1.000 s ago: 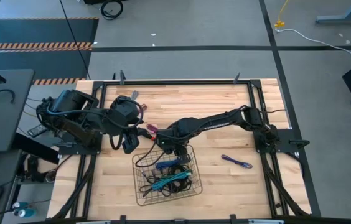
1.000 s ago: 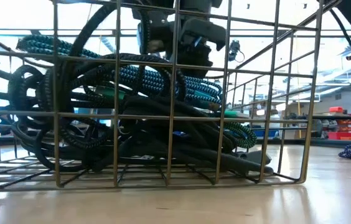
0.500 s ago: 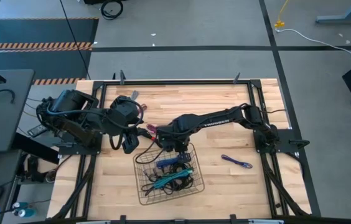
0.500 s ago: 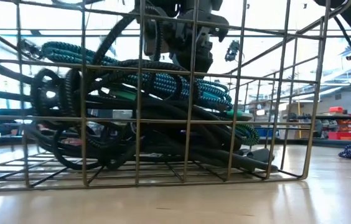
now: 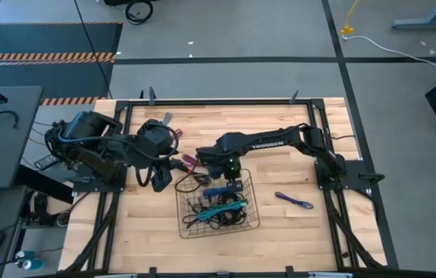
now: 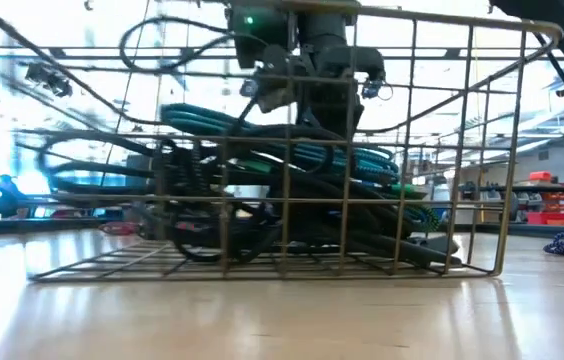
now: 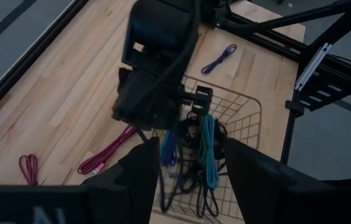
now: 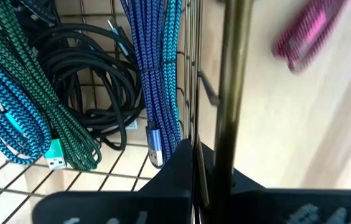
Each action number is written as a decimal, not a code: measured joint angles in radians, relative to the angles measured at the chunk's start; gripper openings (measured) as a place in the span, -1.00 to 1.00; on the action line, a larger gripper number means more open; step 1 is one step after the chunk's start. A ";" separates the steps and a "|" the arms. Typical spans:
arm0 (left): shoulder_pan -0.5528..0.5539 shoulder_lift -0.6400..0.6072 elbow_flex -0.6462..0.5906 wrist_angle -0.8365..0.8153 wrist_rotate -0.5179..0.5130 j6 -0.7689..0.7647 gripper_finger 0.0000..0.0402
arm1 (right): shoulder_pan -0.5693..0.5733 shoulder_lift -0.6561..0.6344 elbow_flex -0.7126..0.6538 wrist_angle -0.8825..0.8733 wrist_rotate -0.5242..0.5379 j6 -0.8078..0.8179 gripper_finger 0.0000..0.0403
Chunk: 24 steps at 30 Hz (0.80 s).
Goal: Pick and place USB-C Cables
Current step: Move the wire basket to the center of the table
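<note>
My right gripper (image 5: 229, 171) is clamped shut on the back rim of the wire basket (image 5: 243, 220), its arm stretched low across the table. In the basket, the blue cable (image 8: 160, 74) and teal cable (image 8: 20, 112) lie bundled lengthwise side by side. My left gripper (image 5: 161, 179) waits open beside the basket, near a magenta cable (image 7: 110, 155).

Right gripper (image 5: 229, 174) sat closed on basket (image 5: 250, 202) rim, blocking its far edge. Cables (image 5: 216, 208) filled the basket. Bare table (image 5: 326, 235) lay beyond purple cable (image 5: 294, 201); magenta cable (image 5: 189, 161) lay between the arms.
</note>
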State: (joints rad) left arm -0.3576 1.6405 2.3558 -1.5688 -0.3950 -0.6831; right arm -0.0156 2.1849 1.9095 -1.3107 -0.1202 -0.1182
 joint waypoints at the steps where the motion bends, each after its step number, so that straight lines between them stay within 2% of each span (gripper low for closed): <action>1: 0.000 0.000 0.000 0.000 0.000 0.000 -0.07 | -0.007 0.000 0.000 -0.016 0.004 -0.006 -0.98; 17: 0.000 0.000 0.000 -0.002 0.000 0.015 -0.07 | -0.118 -0.037 -0.007 -0.088 0.067 -0.037 -0.99; 24: 0.000 0.000 0.000 -0.002 0.000 0.015 -0.07 | -0.129 -0.062 -0.136 -0.043 0.011 -0.030 -0.99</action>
State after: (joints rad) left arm -0.3576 1.6405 2.3558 -1.5707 -0.3954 -0.6680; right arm -0.1448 2.1232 1.7732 -1.3541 -0.1097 -0.1480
